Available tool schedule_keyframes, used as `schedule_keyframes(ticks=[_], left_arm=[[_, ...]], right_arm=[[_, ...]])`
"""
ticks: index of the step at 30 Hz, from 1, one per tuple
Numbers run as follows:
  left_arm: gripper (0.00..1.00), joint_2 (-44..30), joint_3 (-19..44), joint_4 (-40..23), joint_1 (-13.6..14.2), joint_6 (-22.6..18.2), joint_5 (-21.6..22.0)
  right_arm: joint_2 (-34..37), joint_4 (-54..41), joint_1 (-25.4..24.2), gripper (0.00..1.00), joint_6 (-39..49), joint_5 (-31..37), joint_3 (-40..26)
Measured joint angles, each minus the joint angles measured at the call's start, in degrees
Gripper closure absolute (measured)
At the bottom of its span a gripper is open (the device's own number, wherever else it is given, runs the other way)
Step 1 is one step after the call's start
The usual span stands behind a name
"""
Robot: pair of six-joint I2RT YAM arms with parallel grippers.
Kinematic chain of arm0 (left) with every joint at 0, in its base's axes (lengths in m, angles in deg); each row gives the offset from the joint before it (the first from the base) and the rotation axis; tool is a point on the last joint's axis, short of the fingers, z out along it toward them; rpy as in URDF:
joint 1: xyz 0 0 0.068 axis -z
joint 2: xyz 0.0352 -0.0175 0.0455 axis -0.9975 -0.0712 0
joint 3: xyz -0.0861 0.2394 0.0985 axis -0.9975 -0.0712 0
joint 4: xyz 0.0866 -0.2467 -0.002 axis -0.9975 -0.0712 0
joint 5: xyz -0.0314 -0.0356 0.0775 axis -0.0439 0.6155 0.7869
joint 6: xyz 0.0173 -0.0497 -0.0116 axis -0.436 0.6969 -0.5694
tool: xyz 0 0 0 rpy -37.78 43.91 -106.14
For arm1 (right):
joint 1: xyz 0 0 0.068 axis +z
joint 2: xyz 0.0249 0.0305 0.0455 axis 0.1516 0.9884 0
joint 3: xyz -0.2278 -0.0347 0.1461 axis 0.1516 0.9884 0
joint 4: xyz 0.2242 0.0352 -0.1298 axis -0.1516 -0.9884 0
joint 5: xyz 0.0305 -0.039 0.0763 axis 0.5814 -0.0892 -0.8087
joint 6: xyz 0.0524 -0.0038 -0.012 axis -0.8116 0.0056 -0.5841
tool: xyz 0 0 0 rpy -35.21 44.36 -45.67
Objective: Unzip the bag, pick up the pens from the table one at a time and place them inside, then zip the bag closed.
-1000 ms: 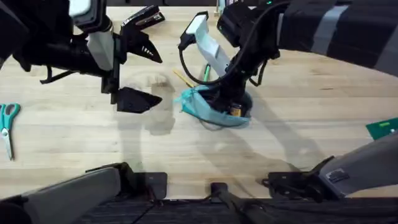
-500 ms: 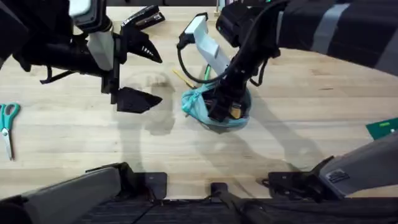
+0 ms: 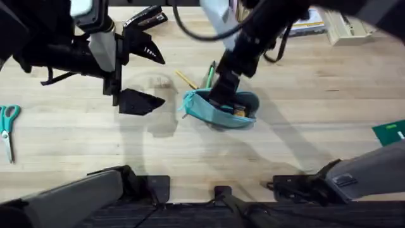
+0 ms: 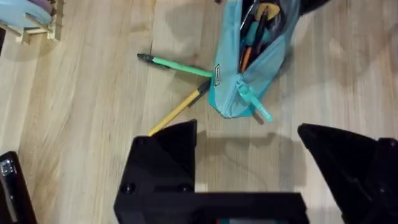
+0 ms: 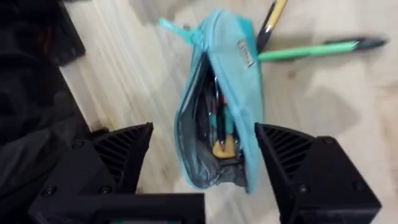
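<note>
Rising away from the bag [image 3: 221, 109], the right gripper [image 3: 223, 85] now sits higher and toward twelve o'clock of where it was a second ago, when it was pressed down into the pouch's mouth. Its two black fingers [image 5: 124, 155] stand wide apart with nothing between them, framing the bag in the right wrist view. The bag itself has settled flatter since then and lies near the middle of the table [image 3: 304, 133], unzipped, its opening gaping so that dark and orange things show inside. Its long axis runs roughly from ten o'clock to four o'clock in the overhead view, with the zipper pull [image 4: 254, 104] at the ten o'clock end.

Two pens lie on the wood at the bag's eleven to twelve o'clock side. One is a yellow pen [image 3: 185, 78] angled from ten to four o'clock, the other a green pen [image 3: 209, 73] standing nearly twelve to six; both reach the bag's edge. They have not shifted.

At nine o'clock of the bag, the left gripper [image 3: 140, 79] hangs unchanged, well apart from it, fingers spread and empty. Scissors [image 3: 7, 125] rest at the far nine o'clock edge.
</note>
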Motion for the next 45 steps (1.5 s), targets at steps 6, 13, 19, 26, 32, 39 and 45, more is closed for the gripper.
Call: schedule_keyframes(ticks=[6, 13, 19, 26, 32, 39, 45], left_arm=[[0.008, 0.0, 0.0, 0.0, 0.0, 0.0, 0.0], [0.008, 0.0, 0.0, 0.0, 0.0, 0.0, 0.0], [0.008, 0.0, 0.0, 0.0, 0.0, 0.0, 0.0], [0.008, 0.0, 0.0, 0.0, 0.0, 0.0, 0.0], [0.008, 0.0, 0.0, 0.0, 0.0, 0.0, 0.0], [0.008, 0.0, 0.0, 0.0, 0.0, 0.0, 0.0], [0.008, 0.0, 0.0, 0.0, 0.0, 0.0, 0.0]], right_arm=[[-1.3, 1.3, 0.0, 0.005, -3.5, 0.0, -7.5], [-1.4, 10.6, 0.0, 0.003, -16.3, 3.6, -8.3], [-1.4, 14.8, 0.0, 0.003, -33.4, 13.3, -8.3], [-1.4, 16.7, 0.1, 0.003, -52.8, 21.7, -8.3], [0.5, 19.2, 1.2, 0.003, -63.5, 23.8, -8.3], [3.8, 19.1, 2.1, 0.003, -71.3, 24.1, -8.3], [4.2, 19.0, 2.3, 0.003, -73.8, 29.5, -8.3]])
